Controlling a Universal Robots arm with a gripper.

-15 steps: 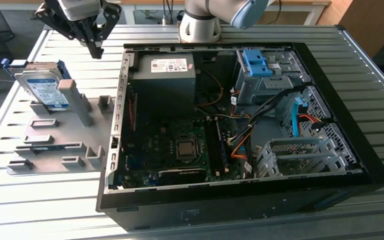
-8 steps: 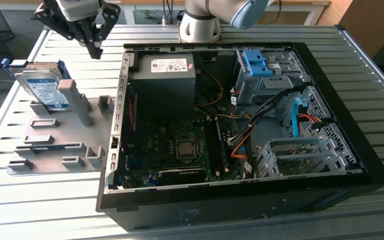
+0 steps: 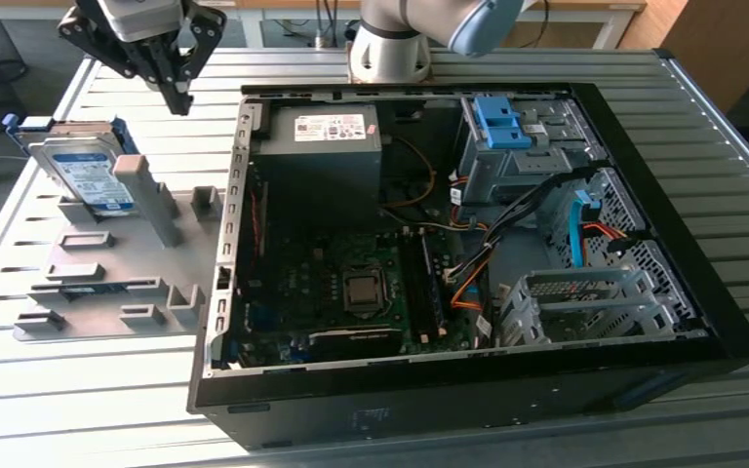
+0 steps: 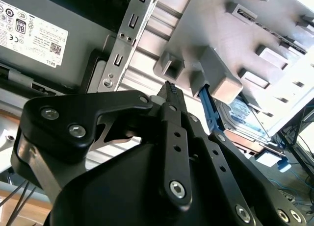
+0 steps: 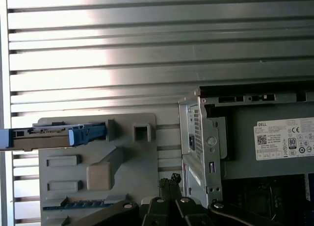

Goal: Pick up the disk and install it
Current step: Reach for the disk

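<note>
Pincer [image 3: 180,101] closed, fingers together, empty, hovering above grey fixture tray [image 3: 114,265]. Hard drive [image 3: 79,175] stands on edge in tray, apart from pincer. Open PC case [image 3: 413,419] beside on counter [image 3: 75,409].

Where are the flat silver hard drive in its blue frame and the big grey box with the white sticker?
Silver hard drive in blue frame [image 3: 82,177]: exterior view, on its label.
Big grey box with white sticker [image 3: 316,180]: exterior view, on its bare grey top.

Slatted table [image 3: 739,234], grey holder [image 3: 101,292], open computer case [image 3: 479,414]
</note>
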